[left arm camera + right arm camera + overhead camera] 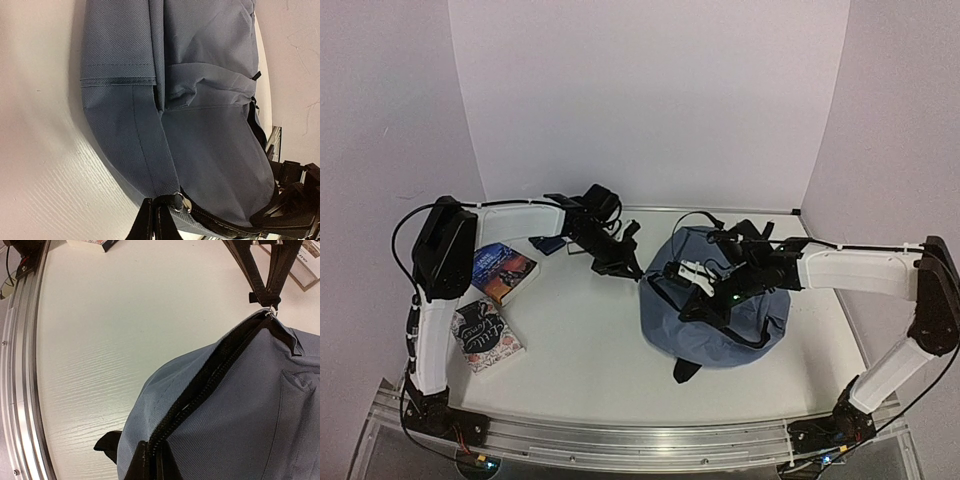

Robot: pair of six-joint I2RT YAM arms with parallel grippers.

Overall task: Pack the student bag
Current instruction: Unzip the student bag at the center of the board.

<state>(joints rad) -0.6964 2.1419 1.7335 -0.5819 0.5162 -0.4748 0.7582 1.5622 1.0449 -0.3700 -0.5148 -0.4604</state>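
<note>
Top external view first: the backpack (735, 320) is slumped in a heap on the table (590, 340), right of the middle, and both arms reach in to it. The left gripper (632, 270) is at the bag's left edge, and the right gripper (682, 278) is on top of the bag, near the left one.

On the left wrist cam the fingers are pinched together, with the metal ring of the zipper pull (182, 201) right at the tips and blue fabric filling everything past them. The right wrist cam backs that up: there the left fingers are clamped on the little black tab, with the ring hanging just under it.

From that pull the black zipper (200, 385) runs straight down the bag to the right fingers, which are squeezed shut on the fabric right at the zipper line. I honestly can't tell whether the stretch between the two grips is zipped or gaping.

A black strap (107, 445) pokes out from under the bag just left of the right fingers.

Well off to the left of the left fingers lie a colourful book (503, 272) and a black-and-white patterned book (485, 335), both flat on the table and apart from the bag.
</note>
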